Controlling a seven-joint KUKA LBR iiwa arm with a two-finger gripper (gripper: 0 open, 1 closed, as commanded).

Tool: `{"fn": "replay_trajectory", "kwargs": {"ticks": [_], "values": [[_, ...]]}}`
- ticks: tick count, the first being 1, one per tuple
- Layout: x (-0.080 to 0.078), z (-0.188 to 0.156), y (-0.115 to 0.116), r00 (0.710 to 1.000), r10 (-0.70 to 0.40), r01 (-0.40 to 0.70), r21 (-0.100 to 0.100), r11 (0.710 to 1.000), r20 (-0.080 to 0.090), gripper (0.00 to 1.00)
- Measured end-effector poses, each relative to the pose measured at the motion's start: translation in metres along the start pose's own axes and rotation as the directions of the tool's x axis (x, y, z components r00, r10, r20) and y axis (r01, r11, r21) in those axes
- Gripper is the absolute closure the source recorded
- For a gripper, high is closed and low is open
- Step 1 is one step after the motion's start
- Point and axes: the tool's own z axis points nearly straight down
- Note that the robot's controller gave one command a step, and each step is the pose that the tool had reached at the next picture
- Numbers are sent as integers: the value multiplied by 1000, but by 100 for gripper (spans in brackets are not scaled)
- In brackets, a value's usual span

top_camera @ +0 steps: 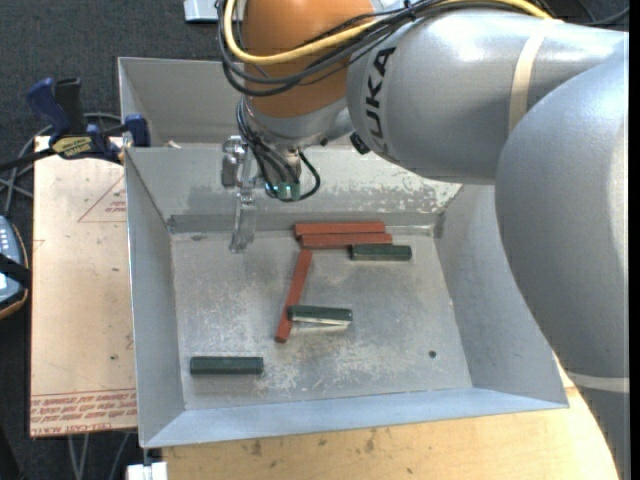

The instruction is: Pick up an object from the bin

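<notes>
The grey bin (400, 363) held loose bars on its floor. A red pair (340, 232) lay side by side at the back, with a back green bar (380, 253) just beside them. A slanted red stick (295, 290) lay at the middle, a green-topped bar (321, 316) touching its lower end. A front green bar (227, 365) lay apart, front left.

The bin (150, 298) holds six small bars: three red-brown, being the back red-brown bar (338, 228), its neighbour red-brown bar (345, 239) and the slanted red-brown bar (296, 288); three dark green, being the right green bar (380, 253), the middle green bar (320, 316) and the front green bar (226, 365)

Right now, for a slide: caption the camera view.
Gripper over back left of bin; red bars and green bars scattered nearby.
</notes>
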Motion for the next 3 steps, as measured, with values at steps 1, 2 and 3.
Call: {"fn": "replay_trajectory", "kwargs": {"ticks": [1, 2, 3], "values": [[-2, -6, -1, 1000, 3, -3, -1, 1000, 9, 0], [39, 66, 11, 994, -107, 107, 0, 994, 10, 0], [70, 81, 41, 981, -194, 194, 0, 981, 5, 0]]}}
